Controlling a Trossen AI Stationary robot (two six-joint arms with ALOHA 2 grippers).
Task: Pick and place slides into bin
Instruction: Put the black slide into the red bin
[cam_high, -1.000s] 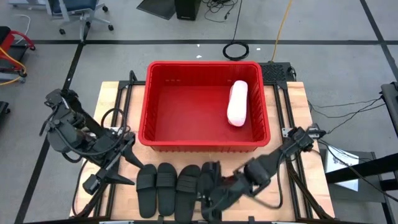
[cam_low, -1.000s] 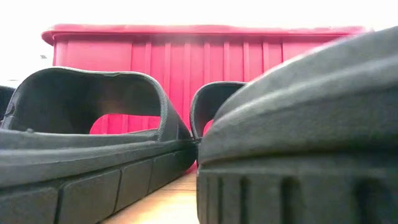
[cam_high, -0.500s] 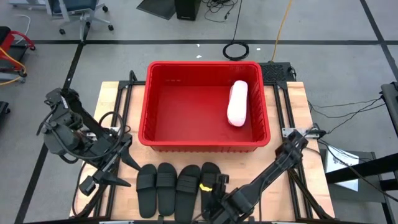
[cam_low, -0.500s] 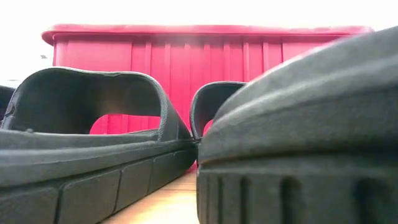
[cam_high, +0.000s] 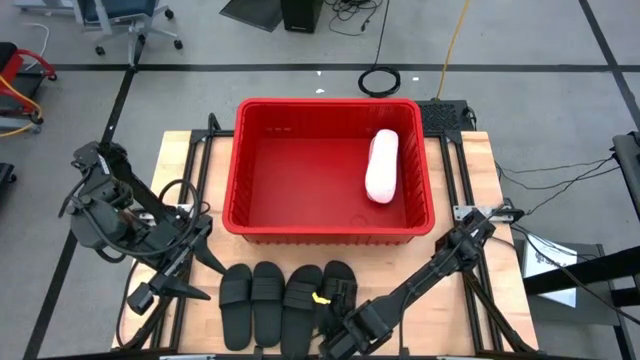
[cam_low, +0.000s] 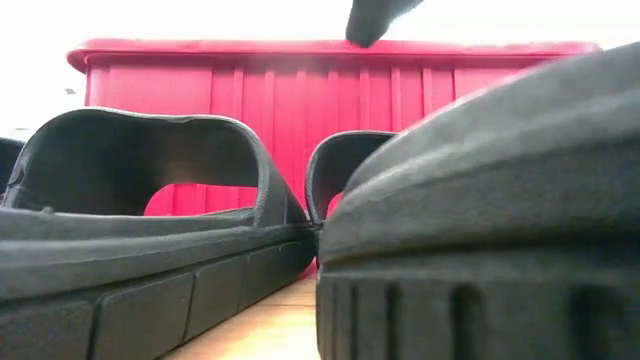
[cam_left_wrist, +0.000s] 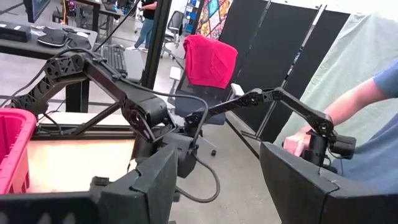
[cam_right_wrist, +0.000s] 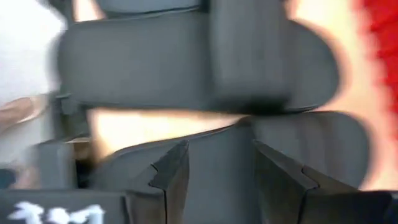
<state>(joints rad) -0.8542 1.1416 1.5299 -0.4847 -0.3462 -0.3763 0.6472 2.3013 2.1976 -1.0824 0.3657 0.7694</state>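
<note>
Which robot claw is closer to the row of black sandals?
Right. The right gripper hangs over the black slides; the left gripper waits off their left end.

The high camera looks down at a slant on the worktop (cam_high: 190, 150). The low one sits at worktop level, close behind the black slides (cam_low: 150, 250), facing the bin (cam_low: 330, 90); both views share these. The left wrist camera faces the room; the right wrist camera hangs very near the slides.
</note>
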